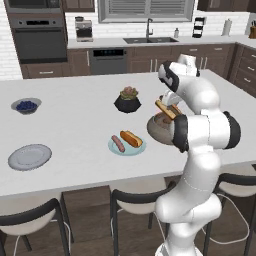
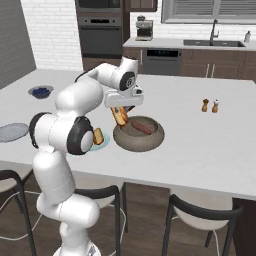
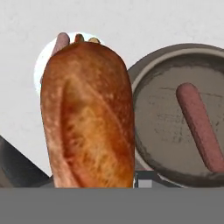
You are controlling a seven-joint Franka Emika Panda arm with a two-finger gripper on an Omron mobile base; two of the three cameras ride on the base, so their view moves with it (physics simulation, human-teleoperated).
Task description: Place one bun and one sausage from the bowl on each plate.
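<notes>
The gripper (image 2: 120, 113) is clenched on a bun (image 3: 87, 118), which hangs tilted between the jaws, clear above the near-left rim of the bowl (image 2: 150, 142). Below and to the far side of the jaws, one sausage (image 2: 141, 128) lies on the bowl floor. Beyond the held bun, on the arm's left, the teal plate (image 1: 116, 148) carries a second bun (image 1: 131, 138) and a second sausage (image 1: 118, 143) side by side, while the grey plate (image 1: 29, 156) lies well apart further left on the counter (image 1: 75, 125).
</notes>
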